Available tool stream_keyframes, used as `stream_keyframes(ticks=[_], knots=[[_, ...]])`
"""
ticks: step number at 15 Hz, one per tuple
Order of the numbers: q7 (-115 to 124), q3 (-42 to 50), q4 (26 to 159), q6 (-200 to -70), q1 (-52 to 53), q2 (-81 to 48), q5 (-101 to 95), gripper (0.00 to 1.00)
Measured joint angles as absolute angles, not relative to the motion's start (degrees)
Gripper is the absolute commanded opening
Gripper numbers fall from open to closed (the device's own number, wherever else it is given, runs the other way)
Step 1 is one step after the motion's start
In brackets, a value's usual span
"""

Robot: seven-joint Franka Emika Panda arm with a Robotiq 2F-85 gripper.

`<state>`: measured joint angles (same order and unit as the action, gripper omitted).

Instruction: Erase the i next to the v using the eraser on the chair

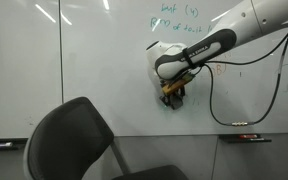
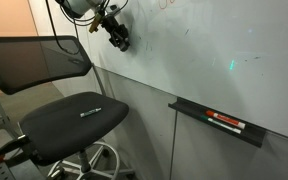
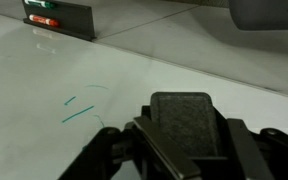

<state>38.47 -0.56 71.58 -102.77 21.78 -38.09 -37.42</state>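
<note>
Wrist view: dark grey rectangular eraser (image 3: 181,112) is clamped by the end effector (image 3: 181,142), face held flat for wiping.
Marks: faint teal marker strokes (image 3: 79,111), centre-left on the white whiteboard (image 3: 194,70), not yet reached.
Chair: black curved-back chair (image 1: 72,140), lower left, apart.

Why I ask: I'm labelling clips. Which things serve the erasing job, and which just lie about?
Job: gripper, the eraser it holds, small teal marks, whiteboard, chair.
Lying about: marker tray, markers, big teal writing.

This is an office or meeting room. A wall-wide whiteboard (image 1: 74,70) carries teal handwriting (image 1: 177,27), a marker tray (image 2: 194,112) with markers (image 2: 227,123) hangs below it, and a black swivel chair (image 2: 69,122) stands in front
</note>
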Motion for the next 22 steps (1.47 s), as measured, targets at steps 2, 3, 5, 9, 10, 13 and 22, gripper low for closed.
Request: stream_keyframes(ticks=[2, 3, 5, 9, 10, 13, 22], knots=[[43.06, -0.10, 71.09, -102.77, 22.27, -38.62, -37.42, 0.32], [45.44, 0.24, 70.87, -102.77, 22.61, -38.90, -37.42, 0.32], [50.42, 0.87, 70.68, -102.69, 23.21, -39.36, -37.42, 0.32], [58.37, 1.80, 70.11, -101.41, 23.99, -40.52, -37.44, 0.32], [58.82, 1.81, 70.11, -101.09, 23.98, -40.69, -37.44, 0.32], [58.73, 1.82, 70.65, -100.70, 23.89, -40.63, -37.44, 0.32], [50.40, 0.80, 91.70, -107.49, 18.37, -29.94, -37.42, 0.32]])
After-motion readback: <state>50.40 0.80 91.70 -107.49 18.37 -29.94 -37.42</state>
